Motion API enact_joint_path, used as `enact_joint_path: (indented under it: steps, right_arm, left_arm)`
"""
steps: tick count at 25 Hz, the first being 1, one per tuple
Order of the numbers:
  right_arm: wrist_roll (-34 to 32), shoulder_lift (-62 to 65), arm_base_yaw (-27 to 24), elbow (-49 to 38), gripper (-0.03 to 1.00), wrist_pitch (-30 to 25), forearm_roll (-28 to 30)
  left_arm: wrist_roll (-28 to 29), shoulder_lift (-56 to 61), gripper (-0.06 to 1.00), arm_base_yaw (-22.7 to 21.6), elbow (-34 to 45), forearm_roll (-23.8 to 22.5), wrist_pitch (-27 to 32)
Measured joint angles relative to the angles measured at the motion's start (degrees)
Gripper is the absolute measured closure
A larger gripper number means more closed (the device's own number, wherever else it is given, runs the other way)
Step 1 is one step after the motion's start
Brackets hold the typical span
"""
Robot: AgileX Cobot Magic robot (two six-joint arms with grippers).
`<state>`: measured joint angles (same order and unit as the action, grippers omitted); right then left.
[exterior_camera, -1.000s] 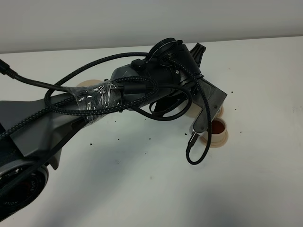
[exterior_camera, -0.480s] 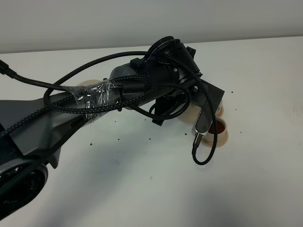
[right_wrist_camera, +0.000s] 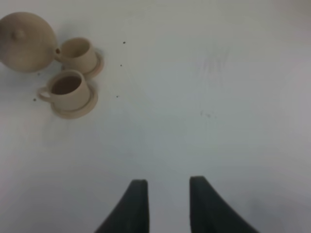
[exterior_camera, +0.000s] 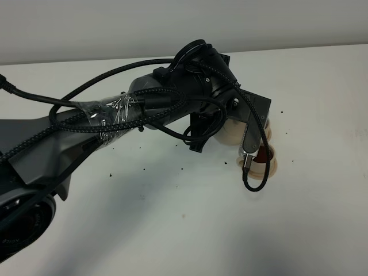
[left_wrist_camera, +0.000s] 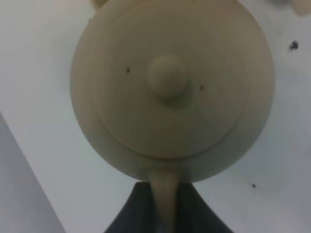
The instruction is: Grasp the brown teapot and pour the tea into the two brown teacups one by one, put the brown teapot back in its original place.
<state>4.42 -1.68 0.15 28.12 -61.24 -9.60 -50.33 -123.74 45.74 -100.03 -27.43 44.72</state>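
- The left arm (exterior_camera: 69, 138) runs from the lower left of the high view up to right of centre, above the white table (exterior_camera: 172, 230).
- The right end effector (right_wrist_camera: 167, 201) hangs over bare table with its two dark fingers (right_wrist_camera: 138, 204) parted and nothing between them. It is well apart from the crockery.
- Dark specks (exterior_camera: 144, 168) dot the table below the left arm, near mid-frame.
- One cup (exterior_camera: 266, 155) stands on its small saucer (exterior_camera: 275, 168) right of centre and holds reddish-brown tea. The wrist bracket partly covers it.
- The left end effector (left_wrist_camera: 165, 208) is closed on the handle (left_wrist_camera: 164, 191) of the teapot (left_wrist_camera: 170, 87), one dark finger on each side of the loop.
- In the high view the teapot shows only as a tan curve under the wrist, just left of the cups.
- Its lid is on, knob up.
- The second cup (right_wrist_camera: 78, 53) stands on its own saucer just behind the first. The teapot's spout (right_wrist_camera: 57, 50) is at its rim. I cannot tell whether they touch, but no tea shows in this cup.
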Motion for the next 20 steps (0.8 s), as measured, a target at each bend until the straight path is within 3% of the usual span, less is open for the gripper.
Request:
enact_joint_path:
  steps: [9, 20]
  right_arm:
    - [0.00, 0.00, 0.00, 0.00, 0.73, 0.00, 0.00]
    - [0.00, 0.00, 0.00, 0.00, 0.73, 0.00, 0.00]
  left_arm:
    - [0.03, 1.82, 0.79, -5.05, 0.00, -1.65, -0.11]
    - [-3.01, -1.25, 0.79, -6.71, 0.00, 3.50, -7.00]
